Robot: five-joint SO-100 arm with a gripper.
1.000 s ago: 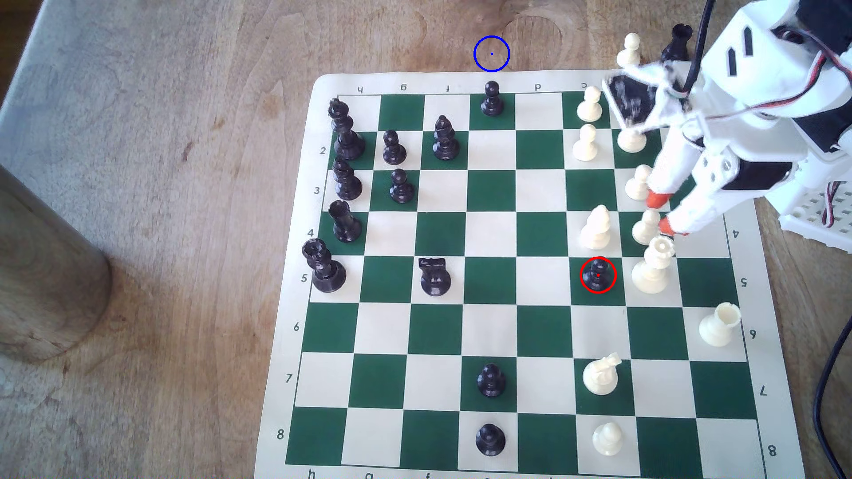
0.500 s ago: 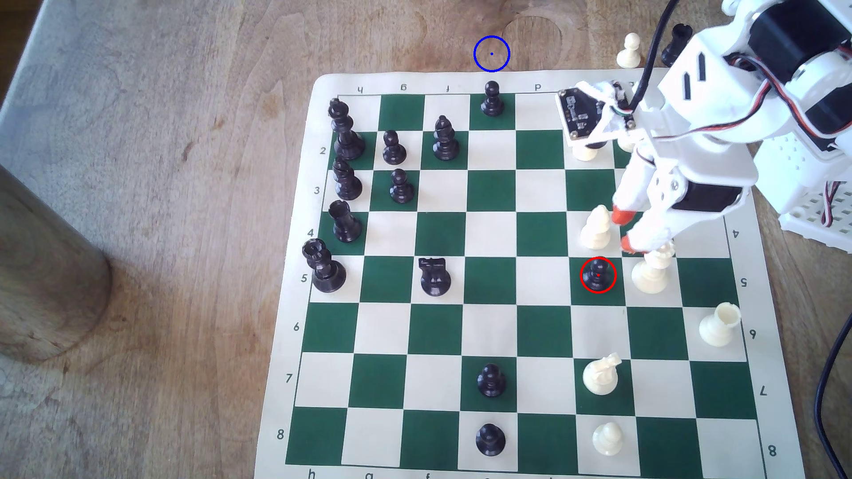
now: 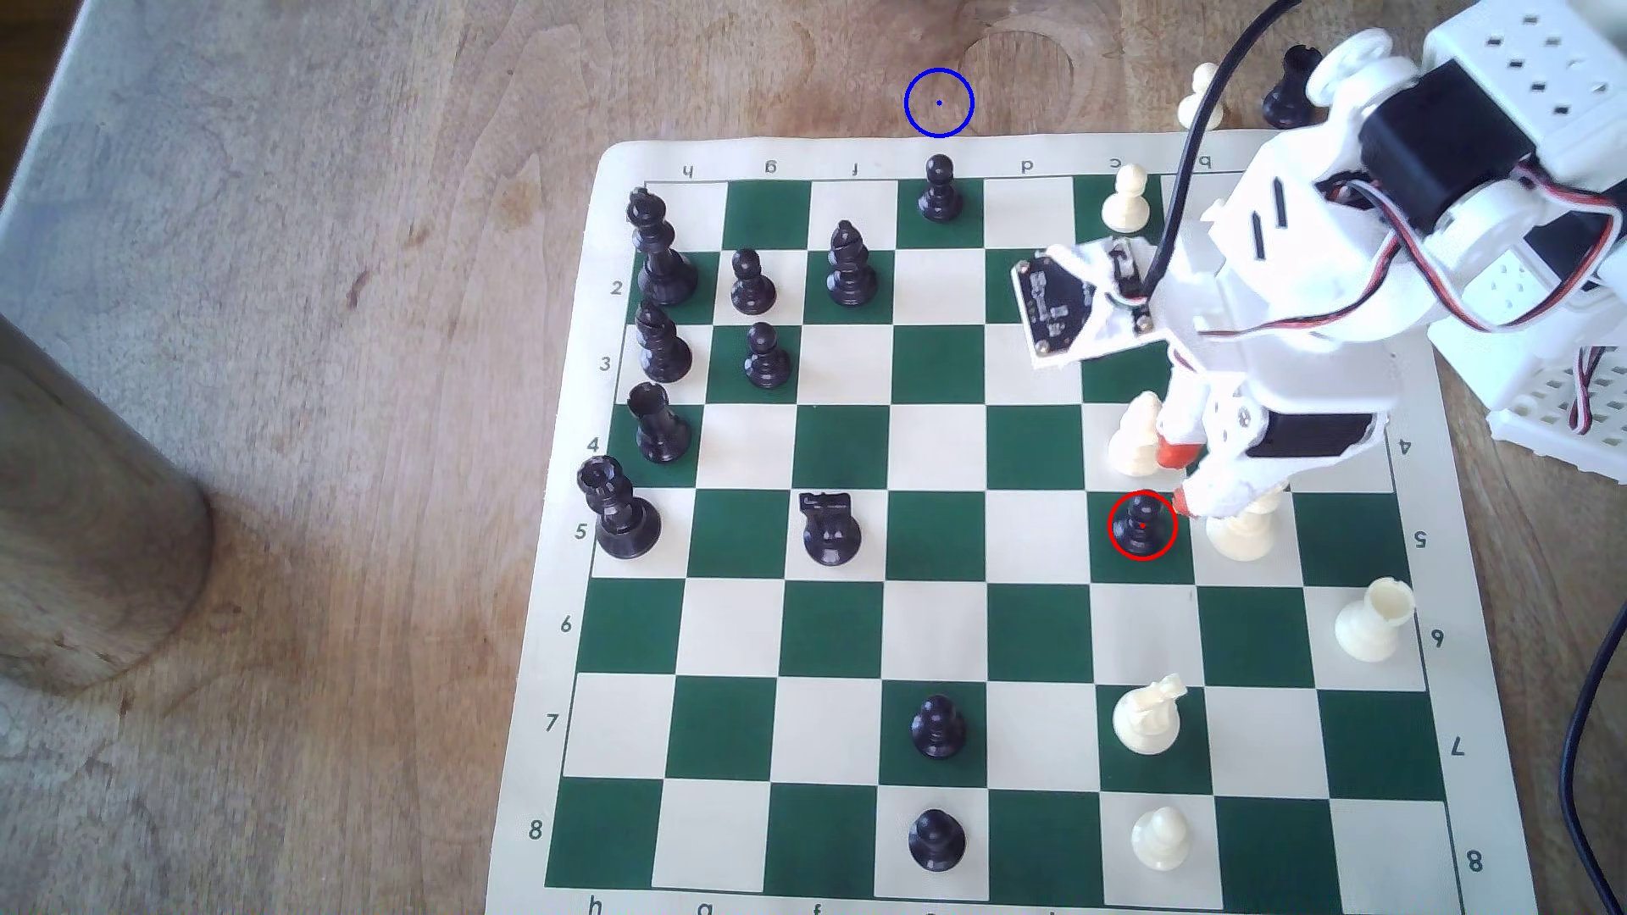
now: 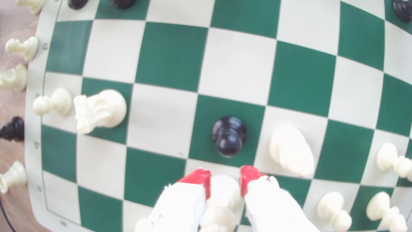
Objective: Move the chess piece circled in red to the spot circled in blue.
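Exterior view: the black pawn (image 3: 1142, 521) ringed in red stands upright on a green square of the chessboard mat (image 3: 607, 158), in the row marked 5, toward the board's 3 o'clock side. The white gripper (image 3: 1180, 478) with orange-red fingers (image 3: 1175, 453) hangs just at the pawn's 1 o'clock, one tip near the red ring's edge, the other beside a cream bishop (image 3: 1134, 435); whether either tip touches a piece cannot be told. A cream queen (image 3: 1240, 532) sits at the pawn's 3 o'clock, partly under the arm. The blue-ringed spot (image 3: 938, 103) lies on bare wooden surface (image 3: 352, 352) off the board's 12 o'clock edge, well apart from the pawn, just beyond another black pawn (image 3: 938, 189). In the wrist view the fingers (image 4: 201, 178) stand moderately apart with nothing gripped (a cream piece shows below the gap), and the gripper (image 4: 225, 176) sits short of the black pawn (image 4: 229, 136), which stays clear of both tips. A cream knight (image 4: 99, 110) stands two squares away along the same column.
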